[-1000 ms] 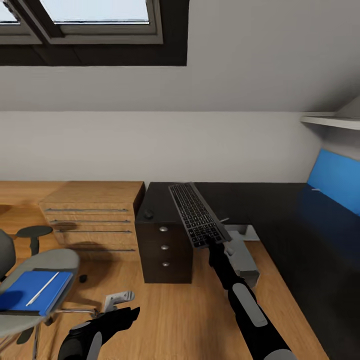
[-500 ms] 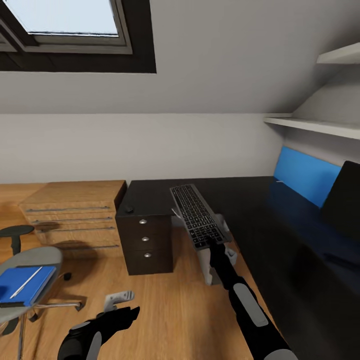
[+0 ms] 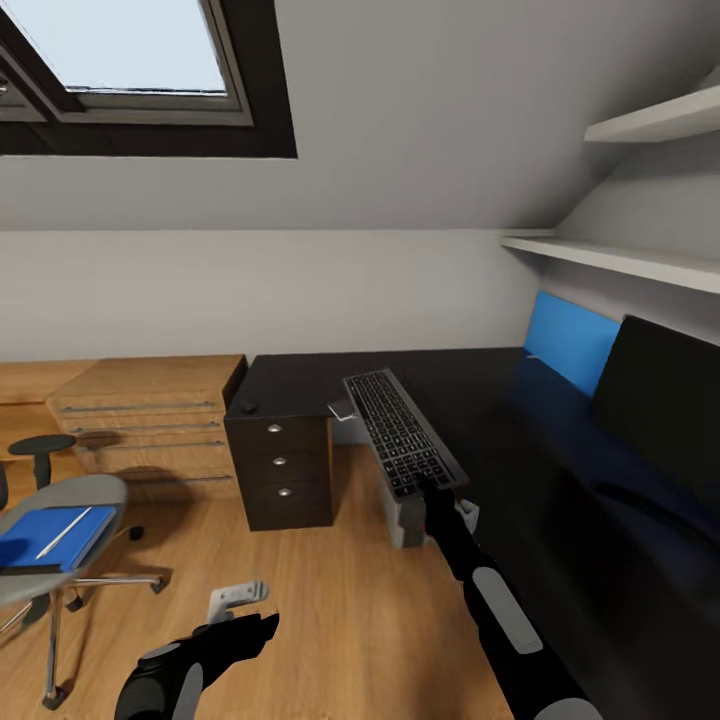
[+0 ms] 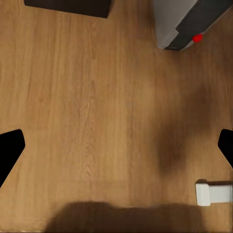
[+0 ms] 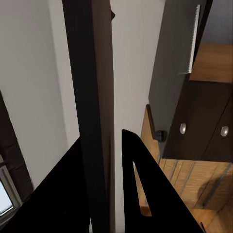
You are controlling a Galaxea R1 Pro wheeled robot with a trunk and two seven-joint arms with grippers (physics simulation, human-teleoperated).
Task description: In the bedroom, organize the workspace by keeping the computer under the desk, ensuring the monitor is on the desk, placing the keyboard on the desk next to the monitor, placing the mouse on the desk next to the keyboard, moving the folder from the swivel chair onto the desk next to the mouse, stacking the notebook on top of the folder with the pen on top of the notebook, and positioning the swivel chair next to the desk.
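My right gripper (image 3: 432, 490) is shut on the near end of the dark-grey keyboard (image 3: 402, 430), holding it tilted in the air over the desk's inner corner. In the right wrist view the keyboard (image 5: 94, 111) shows edge-on between the fingers (image 5: 141, 184). The black desk (image 3: 480, 385) carries the monitor (image 3: 660, 405) at the right and the small mouse (image 3: 248, 407) on its left end. Part of the grey computer (image 3: 402, 515) stands on the floor below the keyboard, and its red-dotted end (image 4: 187, 24) faces the left wrist camera. The blue folder (image 3: 45, 537) lies on the swivel chair (image 3: 70, 500). My left gripper (image 3: 255, 630) hangs open over the floor.
A light wooden low cabinet (image 3: 150, 420) stands left of the desk's black drawers (image 3: 280, 465). A small white bracket (image 3: 235, 600) near my left gripper is part of me. Two wall shelves (image 3: 620, 260) hang above the monitor. A thin white stick rests on the folder.
The camera has swung right, so the chair and cabinet slid left and the monitor came into view. The keyboard stays held in the right gripper. The left arm has kept its pose.
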